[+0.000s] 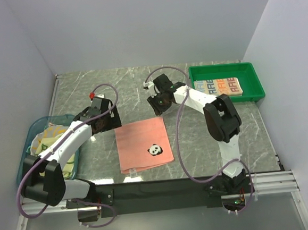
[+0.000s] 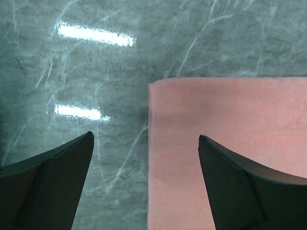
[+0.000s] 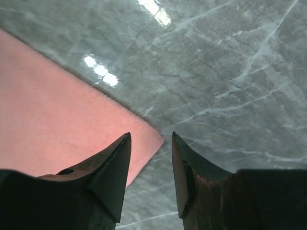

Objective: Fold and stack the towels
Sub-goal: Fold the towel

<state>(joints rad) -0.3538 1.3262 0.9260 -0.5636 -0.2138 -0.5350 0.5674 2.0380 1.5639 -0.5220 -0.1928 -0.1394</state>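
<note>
At the left edge of the top view, a blue basket [image 1: 23,157] is seen, with crumpled yellow-and-green towels [image 1: 51,135] heaped in it. Just right of it, the left gripper [image 2: 144,139] is held low over the table [image 1: 256,128], its fingers spread wide with nothing between them. In the centre, the pink towel [image 1: 143,143] is laid flat, with a panda [image 1: 154,149] near its lower right corner. Its upper left corner is framed beneath the left fingers, and its upper right corner lies just under the right gripper [image 3: 149,136], whose fingers are parted by only a narrow gap and closed on nothing. The cloth is judged to be light, soft and limp: it would sag and crease wherever it is not supported, and little slipping is expected once it is pinched. The two upper corners are therefore thought the best places to be taken, one by each gripper, so that the far edge can be carried over evenly. At the upper right, a folded cream towel [image 1: 218,87] is stacked in the green tray [image 1: 219,67].
</note>
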